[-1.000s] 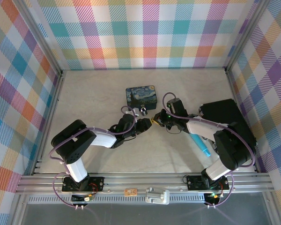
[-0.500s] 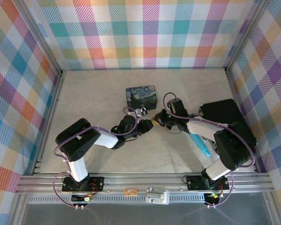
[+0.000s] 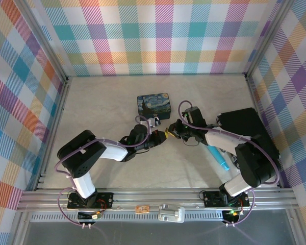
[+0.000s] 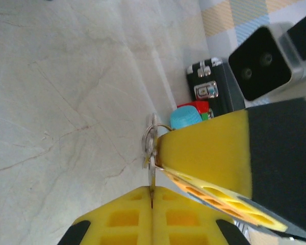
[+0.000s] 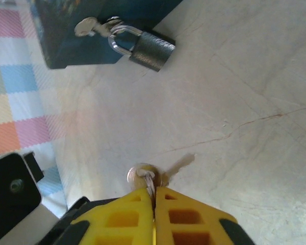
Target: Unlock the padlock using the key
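**Both hands on the key, padlock on the tin**

From above: my left hand [image 3: 156, 137] and right hand [image 3: 168, 133] meet tip to tip mid-desk. The padlock [image 3: 154, 121] sits just beyond, at the near edge of the blue tin [image 3: 153, 103].

Left wrist cam: left hand's pinched tight on the key [image 4: 152, 176] blade.

Right wrist cam: right hand's closed on the key's ring, and the padlock's hooked to the tin's clasp.

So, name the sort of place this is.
Probably a robot test cell: plaid walls and an aluminium frame box in a pale tabletop, with the left arm and right arm bolted at its near edge.
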`<move>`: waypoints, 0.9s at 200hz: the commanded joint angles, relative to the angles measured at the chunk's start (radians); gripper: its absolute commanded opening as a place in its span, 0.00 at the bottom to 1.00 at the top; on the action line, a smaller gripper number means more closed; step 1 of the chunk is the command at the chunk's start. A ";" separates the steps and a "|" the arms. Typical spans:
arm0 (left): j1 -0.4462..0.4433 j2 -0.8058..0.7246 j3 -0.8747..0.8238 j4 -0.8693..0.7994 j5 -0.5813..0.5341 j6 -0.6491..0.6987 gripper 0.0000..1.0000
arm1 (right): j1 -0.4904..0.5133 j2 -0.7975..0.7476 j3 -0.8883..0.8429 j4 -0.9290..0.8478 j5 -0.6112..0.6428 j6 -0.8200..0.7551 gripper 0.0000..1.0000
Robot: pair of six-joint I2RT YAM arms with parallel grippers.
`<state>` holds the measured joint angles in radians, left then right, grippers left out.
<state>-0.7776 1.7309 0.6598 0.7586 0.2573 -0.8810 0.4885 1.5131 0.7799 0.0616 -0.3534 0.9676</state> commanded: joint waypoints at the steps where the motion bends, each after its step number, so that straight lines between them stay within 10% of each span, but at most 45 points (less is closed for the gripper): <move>1: 0.008 -0.080 0.067 -0.284 0.127 0.188 0.00 | -0.065 -0.068 0.045 -0.042 -0.069 -0.201 0.22; 74: 0.089 -0.089 0.359 -0.914 0.545 0.665 0.00 | -0.185 -0.162 0.166 -0.376 -0.324 -0.683 0.35; 180: 0.125 -0.070 0.510 -1.164 0.551 0.809 0.00 | -0.181 -0.132 0.010 -0.227 -0.581 -0.653 0.35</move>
<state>-0.6563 1.6588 1.1328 -0.3527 0.7765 -0.1101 0.3069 1.3621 0.8089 -0.2386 -0.8330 0.3065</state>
